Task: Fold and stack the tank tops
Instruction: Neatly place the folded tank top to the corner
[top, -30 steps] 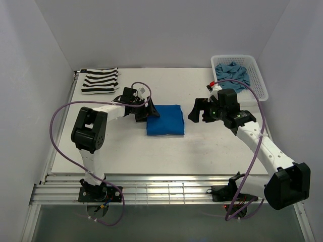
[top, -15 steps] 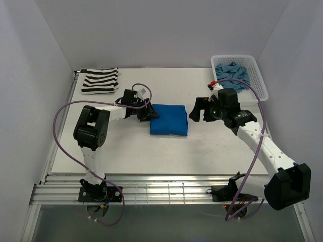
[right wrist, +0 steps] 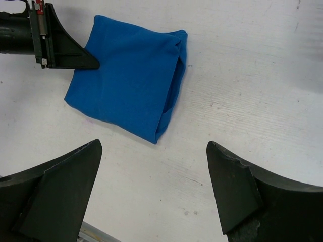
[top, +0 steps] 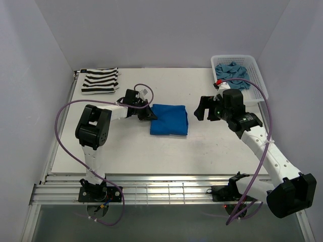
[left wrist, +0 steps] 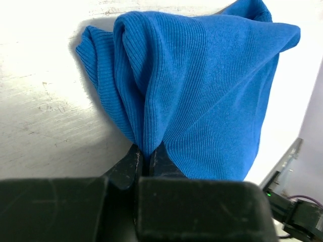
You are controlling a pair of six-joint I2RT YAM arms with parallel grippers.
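Left wrist view: left fingers (left wrist: 126, 169) clenched on a bunched edge of the folded royal blue tank top (left wrist: 202, 101), lying mid-way across the desk (top: 126, 151); right fingers (right wrist: 60, 191) hang released nearby. Carrying it by that pinch toward the striped tank top (top: 100, 80) could spill the fold open.

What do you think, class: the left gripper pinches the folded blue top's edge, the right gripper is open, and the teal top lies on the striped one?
One error: the teal top lies crumpled in the white basket, far from the striped top, as the top external view shows. The left gripper does pinch the edge of the blue top, and the right gripper is open.
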